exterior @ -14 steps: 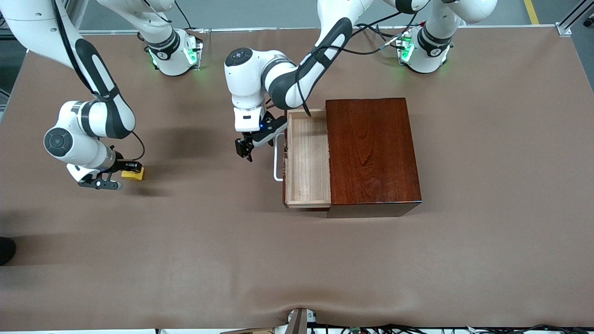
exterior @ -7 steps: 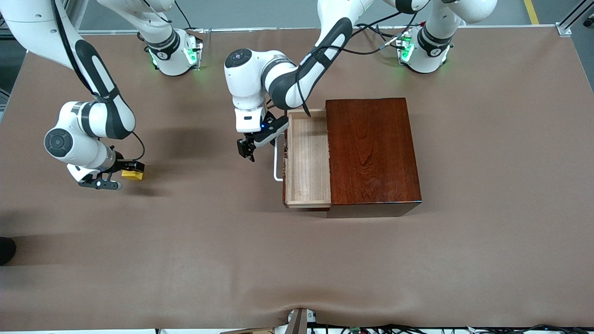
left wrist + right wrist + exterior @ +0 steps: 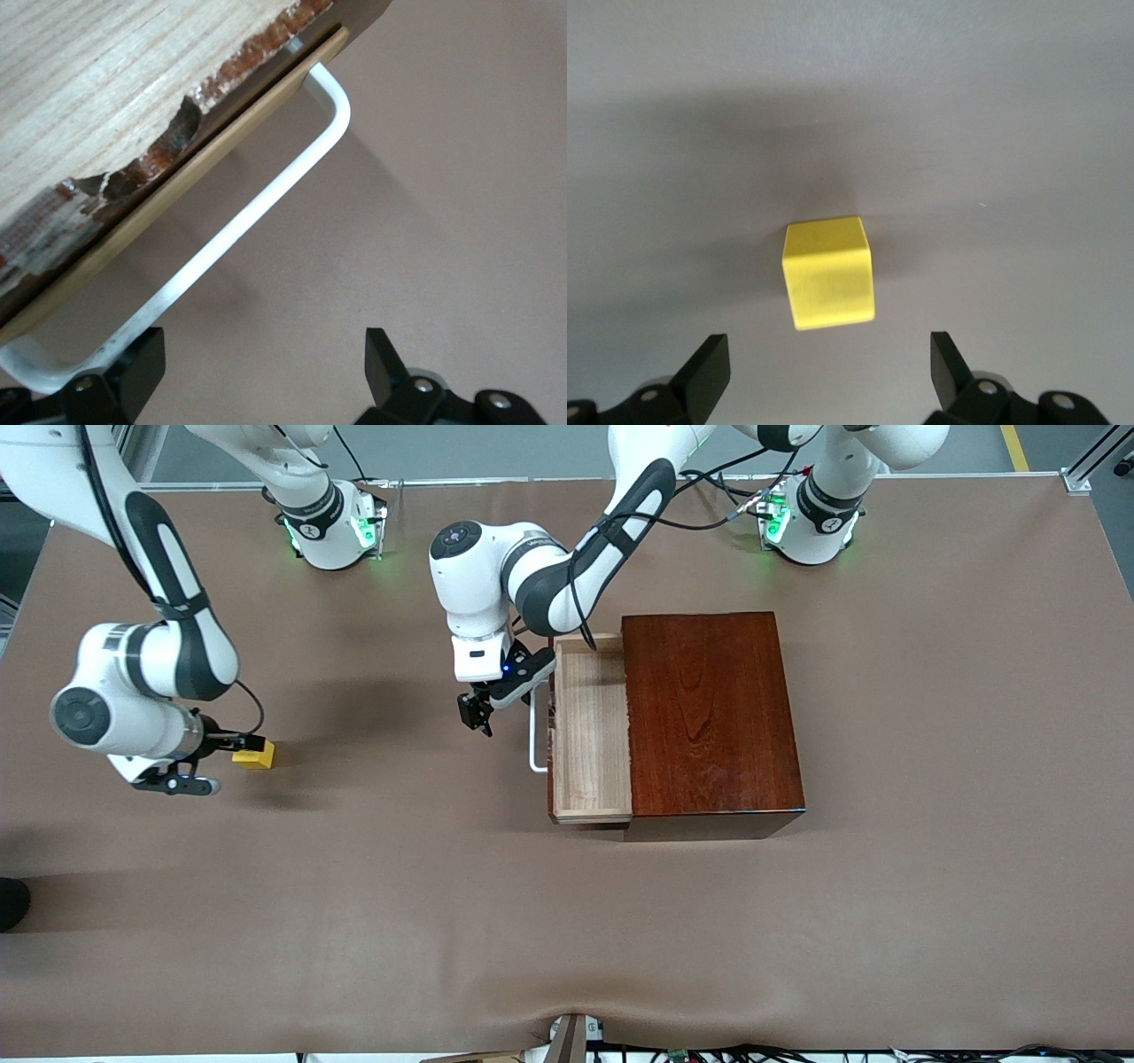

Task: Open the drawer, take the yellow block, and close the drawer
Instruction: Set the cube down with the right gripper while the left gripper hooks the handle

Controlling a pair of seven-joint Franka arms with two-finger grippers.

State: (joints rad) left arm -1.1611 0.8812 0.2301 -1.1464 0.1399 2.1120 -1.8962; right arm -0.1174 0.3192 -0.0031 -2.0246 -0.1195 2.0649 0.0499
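Observation:
The yellow block [image 3: 254,755] [image 3: 828,273] rests on the table toward the right arm's end. My right gripper [image 3: 229,749] [image 3: 829,372] is open just short of it; the block lies ahead of the fingertips, apart from them. The drawer [image 3: 589,726] stands partly pulled out of the dark reddish-brown box [image 3: 709,708], and its pale-wood tray shows nothing inside. Its white handle [image 3: 534,740] [image 3: 239,226] faces my left gripper [image 3: 476,716] [image 3: 264,372]. That gripper is open with nothing between its fingers. One finger [image 3: 142,363] sits right at the handle's end.
Brown table cover [image 3: 567,921] spreads wide on the side nearer the front camera. The two arm bases [image 3: 332,527] [image 3: 806,522] stand along the table's back edge. The drawer's wooden front [image 3: 177,190] shows chipped edges.
My right gripper opened, let go of the yellow block and drew back from it; the block stays on the table. My left gripper moved toward the box and the drawer slid in slightly.

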